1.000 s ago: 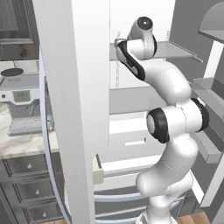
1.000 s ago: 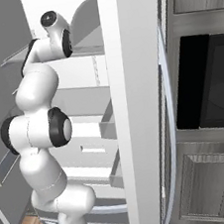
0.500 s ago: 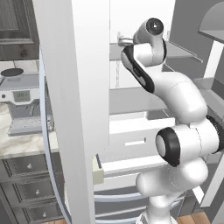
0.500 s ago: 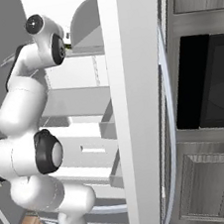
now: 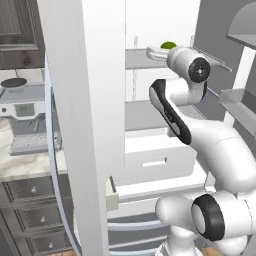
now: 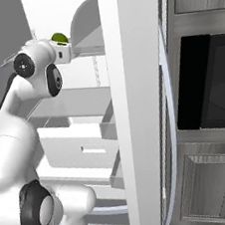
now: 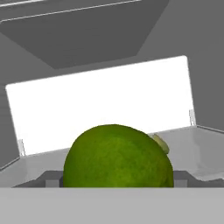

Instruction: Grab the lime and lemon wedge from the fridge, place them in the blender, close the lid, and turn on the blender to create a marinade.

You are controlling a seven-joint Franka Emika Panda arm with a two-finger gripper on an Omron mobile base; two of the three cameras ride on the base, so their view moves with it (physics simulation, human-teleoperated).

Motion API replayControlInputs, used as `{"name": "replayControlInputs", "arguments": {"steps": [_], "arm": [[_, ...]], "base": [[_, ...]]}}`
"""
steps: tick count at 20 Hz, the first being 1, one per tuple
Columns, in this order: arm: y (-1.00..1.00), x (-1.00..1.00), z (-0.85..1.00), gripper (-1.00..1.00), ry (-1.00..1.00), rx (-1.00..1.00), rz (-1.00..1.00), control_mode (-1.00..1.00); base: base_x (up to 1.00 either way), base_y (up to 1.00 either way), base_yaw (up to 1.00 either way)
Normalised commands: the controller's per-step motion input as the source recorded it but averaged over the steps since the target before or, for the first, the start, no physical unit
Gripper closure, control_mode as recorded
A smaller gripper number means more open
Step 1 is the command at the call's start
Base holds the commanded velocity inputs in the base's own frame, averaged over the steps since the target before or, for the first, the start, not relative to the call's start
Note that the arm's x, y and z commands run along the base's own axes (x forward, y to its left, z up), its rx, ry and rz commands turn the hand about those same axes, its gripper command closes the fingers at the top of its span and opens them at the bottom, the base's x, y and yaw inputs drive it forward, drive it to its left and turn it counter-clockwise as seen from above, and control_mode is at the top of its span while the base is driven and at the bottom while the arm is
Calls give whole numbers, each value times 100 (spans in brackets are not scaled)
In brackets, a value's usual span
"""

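Note:
The fridge [image 5: 85, 100] stands open, its broad white door [image 6: 139, 106] in the foreground of both base views. The lime [image 7: 118, 155], a round green ball, is held in my gripper and fills the lower middle of the hand view. My gripper [image 7: 117, 180] is closed on the lime, with a dark fingertip [image 7: 52, 179] on each side. A small olive piece [image 7: 160, 142] peeks out behind the lime's right shoulder; it may be the lemon wedge. From the base the lime [image 5: 168, 45] [image 6: 59, 38] shows just beyond my hand [image 6: 65, 52]. The blender and the lid are out of view.
White drawers [image 5: 155, 160] [image 6: 84, 148] sit below the shelf. Grey door bins [image 5: 240, 100] hang at the right of the arm. A coffee machine [image 5: 25, 115] stands on the counter left of the fridge, and a dark wall oven [image 6: 207, 92] is on the right.
The arm's upper joints have swung outward and lower. The hand has drawn back from the upper shelf with the lime, the jaws just as wide as before.

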Motion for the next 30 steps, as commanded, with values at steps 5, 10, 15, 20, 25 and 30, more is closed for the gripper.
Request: {"name": "replayControlInputs", "arguments": {"steps": [5,10,15,20,25,30], "arm": [[-23,-100,30,100,-10,0,0,-100],[-20,-100,8,100,4,-1,2,-100],[-11,-100,0,100,21,-7,2,-100],[-2,-100,-10,100,39,-13,0,-100],[3,-100,-65,100,51,-19,0,-100],[22,-100,-100,100,40,-15,-3,-100]], "base": [[0,0,0],[0,0,0],[0,0,0],[0,0,0],[0,0,0],[0,0,0]]}}
